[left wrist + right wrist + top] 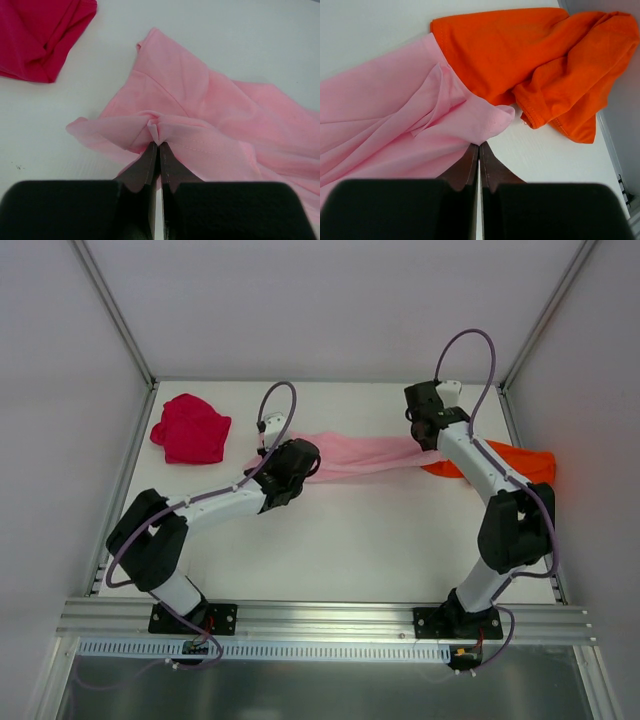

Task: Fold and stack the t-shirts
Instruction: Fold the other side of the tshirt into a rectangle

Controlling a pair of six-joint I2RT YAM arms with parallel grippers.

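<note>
The pink t-shirt (365, 455) is showing pale and plain, the crimson t-shirt (192, 428) and orange t-shirt (535, 462) solid; the bench (370, 530) is looking white.

White table (350, 530) — pale walls (330, 300), aluminium rail (330, 615) in front.

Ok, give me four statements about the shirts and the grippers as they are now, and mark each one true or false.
1. The left gripper and the right gripper are both shut on the pink t-shirt. True.
2. The red t-shirt lies under the pink one. False: it lies apart from it, at the far left.
3. The orange t-shirt lies crumpled at the pink one's right end. True.
4. The pink t-shirt is folded into a neat square. False: it is stretched out, bunched, between the two grippers.
</note>
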